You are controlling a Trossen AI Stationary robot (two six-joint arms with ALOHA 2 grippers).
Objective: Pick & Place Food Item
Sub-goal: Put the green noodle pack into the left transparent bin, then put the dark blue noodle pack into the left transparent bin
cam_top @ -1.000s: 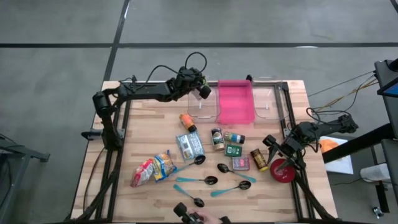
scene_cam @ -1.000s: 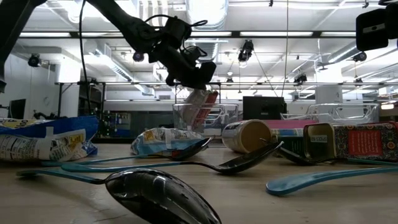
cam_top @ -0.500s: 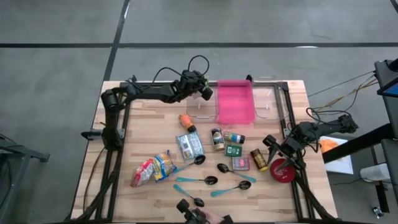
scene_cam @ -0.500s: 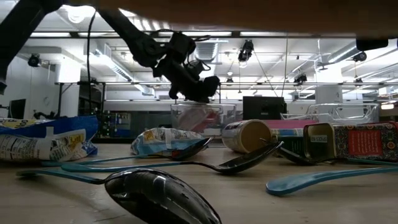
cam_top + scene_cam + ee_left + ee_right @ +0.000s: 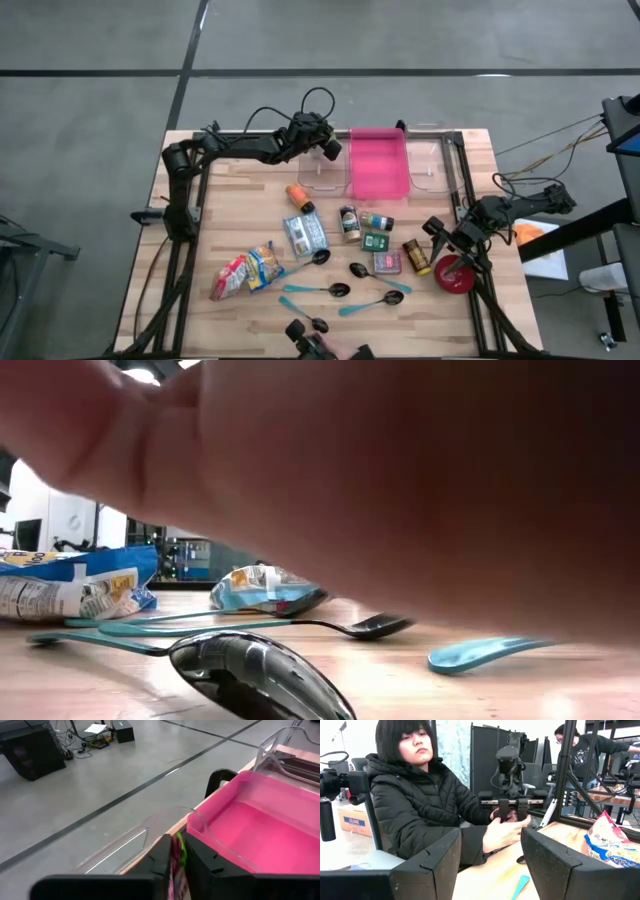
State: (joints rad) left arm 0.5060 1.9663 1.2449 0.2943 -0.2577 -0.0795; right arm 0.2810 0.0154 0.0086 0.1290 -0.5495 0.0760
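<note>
My left gripper (image 5: 328, 150) reaches over the clear bin (image 5: 325, 178) at the table's far side, just left of the pink bin (image 5: 380, 165). It is shut on a thin pink and green food packet (image 5: 176, 865), seen only in the left wrist view, above the clear bin's rim (image 5: 165, 817) and beside the pink bin (image 5: 260, 820). My right gripper (image 5: 440, 238) waits at the table's right edge. It is open (image 5: 490, 840) with nothing between its fingers. My left gripper pinches the packet's thin upper edge (image 5: 176, 851) between its two fingers (image 5: 161, 857). The fingers come slanting down from the table's left over the clear bin. The packet runs down out of sight behind the fingers, so its lower end is hidden.
An orange bottle (image 5: 300, 195), cans and boxes (image 5: 372, 235), snack bags (image 5: 250, 268), spoons (image 5: 335, 290) and a red bowl (image 5: 455, 275) lie across the table's middle and near part. A second clear bin (image 5: 435, 160) stands far right. A person's hand (image 5: 400, 490) covers most of the low view.
My left gripper has gone down toward the clear bin with the packet, which has sunk from hanging above the bin to within its walls. A person's hand at the near edge has come up in front of the low camera.
</note>
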